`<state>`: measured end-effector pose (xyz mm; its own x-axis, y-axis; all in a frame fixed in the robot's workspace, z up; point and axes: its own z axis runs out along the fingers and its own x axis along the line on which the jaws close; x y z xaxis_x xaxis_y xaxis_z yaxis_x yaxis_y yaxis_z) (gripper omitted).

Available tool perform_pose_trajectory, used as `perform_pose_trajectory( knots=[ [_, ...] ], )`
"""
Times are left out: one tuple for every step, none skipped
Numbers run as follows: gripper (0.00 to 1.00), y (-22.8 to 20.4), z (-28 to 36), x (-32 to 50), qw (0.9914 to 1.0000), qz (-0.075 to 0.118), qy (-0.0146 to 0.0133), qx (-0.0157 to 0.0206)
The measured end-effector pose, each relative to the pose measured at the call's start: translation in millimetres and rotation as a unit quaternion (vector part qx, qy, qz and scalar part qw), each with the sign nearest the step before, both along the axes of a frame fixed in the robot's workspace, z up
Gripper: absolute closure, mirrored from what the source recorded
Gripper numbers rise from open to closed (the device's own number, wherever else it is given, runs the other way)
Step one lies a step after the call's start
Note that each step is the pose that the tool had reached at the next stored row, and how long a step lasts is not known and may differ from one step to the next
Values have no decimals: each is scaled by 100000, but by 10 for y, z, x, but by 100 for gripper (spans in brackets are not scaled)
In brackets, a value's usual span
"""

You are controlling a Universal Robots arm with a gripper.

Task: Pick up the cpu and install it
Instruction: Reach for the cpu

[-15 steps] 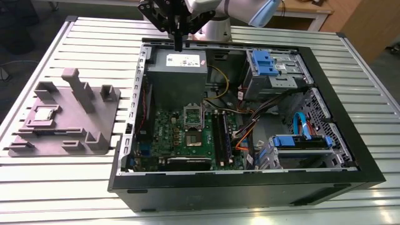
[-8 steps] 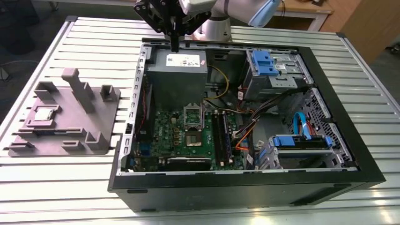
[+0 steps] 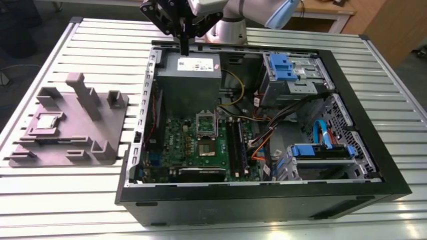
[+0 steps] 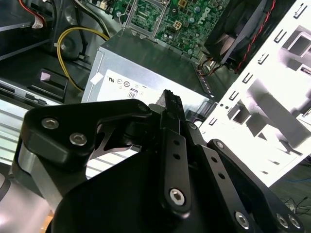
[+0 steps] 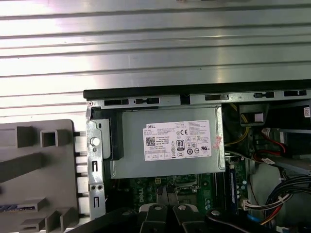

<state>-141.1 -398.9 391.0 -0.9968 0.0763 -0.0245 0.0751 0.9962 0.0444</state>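
The cpu (image 3: 48, 120) is a small pale square chip lying flat in a recess of the grey fixture plate (image 3: 100, 125), on the exterior view's left, outside the computer case. My gripper (image 3: 183, 49) hangs over the back of the open case, above the grey power supply (image 3: 190, 75), far from the chip. Its black fingers (image 4: 170, 104) are pressed together with nothing between them, and in the first wrist view the gripper (image 5: 167, 194) points at the green motherboard (image 5: 146, 187). The motherboard (image 3: 177, 142) holds an open metal-framed socket (image 3: 205, 134) in the case's middle.
The black case (image 3: 267, 200) lies open on a slatted metal table (image 3: 67, 200). Blue drive cages (image 3: 283, 67), loose cables (image 3: 267, 135) and black memory sticks (image 3: 237, 145) crowd the exterior view's right of the socket. Upright blocks (image 3: 83, 97) stand on the fixture plate.
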Motion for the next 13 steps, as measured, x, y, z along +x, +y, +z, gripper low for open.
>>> perform_pose_trajectory(
  knots=[
    [90, 0, 0, -5, 100000, 1, 0, -1],
    [90, 0, 0, -9, 100000, 2, 2, -2],
    [90, 0, 0, -15, 100000, 3, 0, -2],
    [90, 0, -1, -20, 100000, 4, 1, -2],
    [90, 0, -1, -25, 100000, 1, 2, -4],
    [90, 0, 0, -28, 100000, 4, 2, -5],
    [90, 0, -1, -30, 100000, 6, 0, -1],
    [90, 0, -1, -32, 100000, 4, 0, -2],
    [90, 0, -1, -35, 100000, 4, 4, -4],
    [90, 0, -1, -38, 100000, 3, 2, -2],
    [90, 0, -1, -40, 100000, 3, 4, -2],
    [90, 0, -1, -41, 100000, 5, 4, -4],
    [90, 0, -1, -43, 100000, 3, 2, -3]
  ],
)
